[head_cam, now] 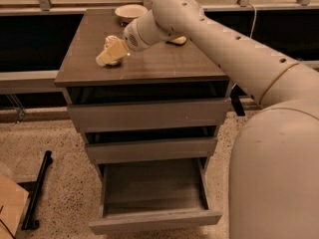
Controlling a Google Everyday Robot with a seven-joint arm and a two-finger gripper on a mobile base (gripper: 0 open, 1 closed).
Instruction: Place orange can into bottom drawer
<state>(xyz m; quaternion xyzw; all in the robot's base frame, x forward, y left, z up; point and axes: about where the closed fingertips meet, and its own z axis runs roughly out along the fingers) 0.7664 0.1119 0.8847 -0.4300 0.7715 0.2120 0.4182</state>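
Below, bottom drawer (155, 221) open; tool (110, 54) at orange can (111, 40).

Pale round bowl (130, 11) at back of dark brown cabinet top (164, 66), behind the gripper (112, 52) over the top's left side; yellow sponge (178, 40) half hidden mid-top; black metal bar (37, 190) and tan cardboard sheet (10, 208) on speckled floor (65, 173), left.

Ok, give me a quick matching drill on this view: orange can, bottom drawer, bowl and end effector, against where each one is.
1 orange can
2 bottom drawer
3 bowl
4 end effector

A pulled open, lowest in the cabinet
B rear edge of the cabinet top
C tip of the arm, right at the can
D cabinet top, left side

Pairs: 1-D, 2-A, 3-B, 4-C.
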